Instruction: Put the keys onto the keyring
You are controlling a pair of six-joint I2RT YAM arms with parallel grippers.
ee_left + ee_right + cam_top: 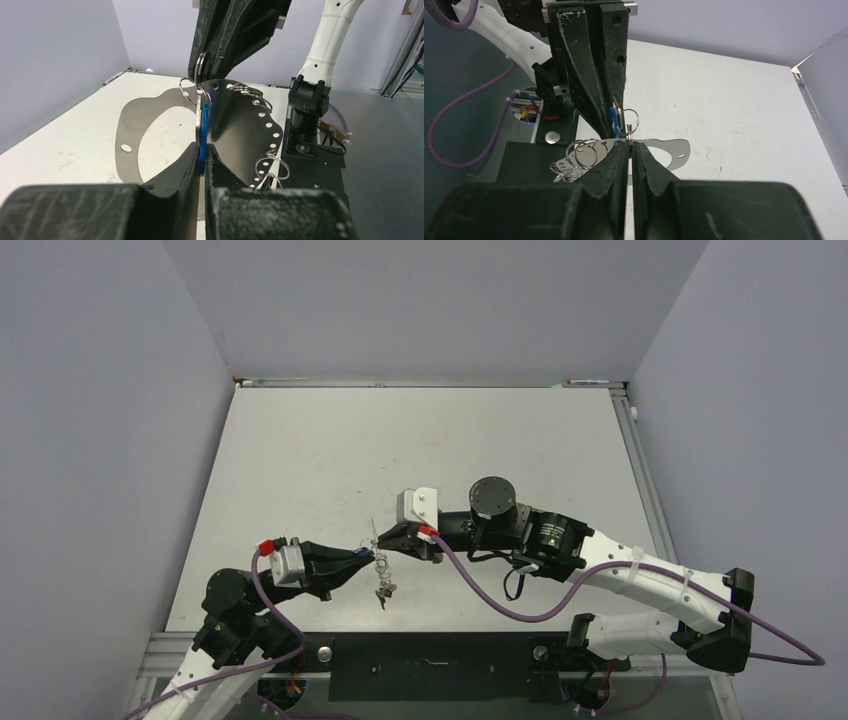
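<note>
Keyring (pixel 240 131) pinched by right tool (pixel 630 146); key (pixel 613 116), left tool (pixel 202 149).

Plain matte white table (pixel 420 440), a bit scuffed, boxed in by pale lilac walls (pixel 90 440), aluminium rail (pixel 641 472) down one side.

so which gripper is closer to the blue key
Left. The left gripper is shut on the blue key itself; the right gripper pinches a split ring on the keyring, close beside the key.
</note>
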